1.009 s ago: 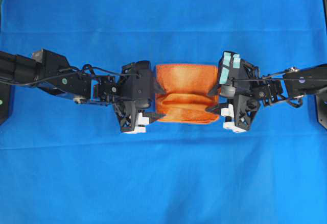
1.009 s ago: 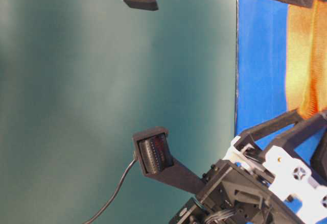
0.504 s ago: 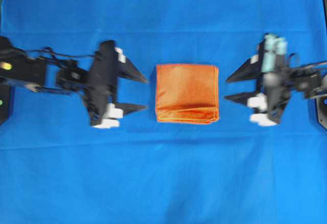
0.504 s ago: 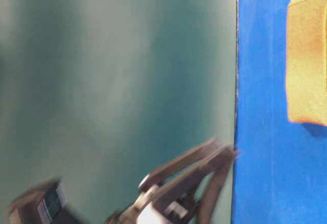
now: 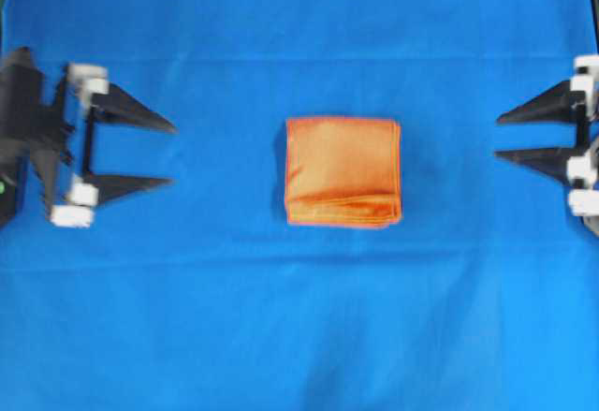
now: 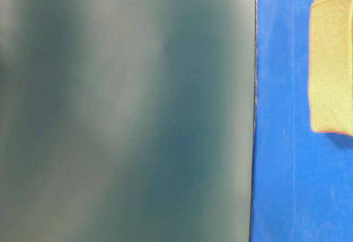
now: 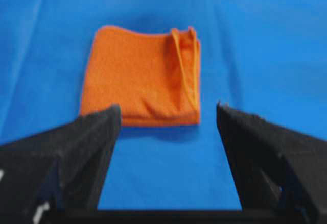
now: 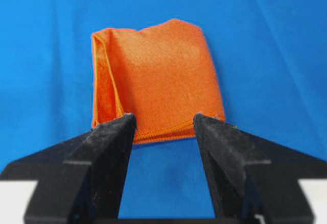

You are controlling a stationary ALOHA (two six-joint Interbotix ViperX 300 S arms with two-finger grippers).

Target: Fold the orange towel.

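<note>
At the left edge of the large blue cloth point(image 5: 299, 336), the left gripper point(image 5: 140, 154) stands apart, empty. Centrally, the bright orange microfibre towel point(image 5: 343, 170) lies folded into a compact layered square. The right gripper point(image 5: 529, 135) is likewise apart, empty. Folding appears complete.

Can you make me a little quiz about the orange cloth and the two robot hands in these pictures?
1. True or false: the bright orange folded microfibre towel is being held by one of the grippers.
2. What does the towel lie on? A) a large blue cloth B) a wooden tray C) a white plate
3. In the overhead view, where do the left gripper and the right gripper sit relative to the towel?

Key
1. False: both grippers have their black fingers spread, with nothing between them.
2. A, the large blue cloth.
3. One on each side of it, near the picture's left and right edges, well apart from it.
</note>
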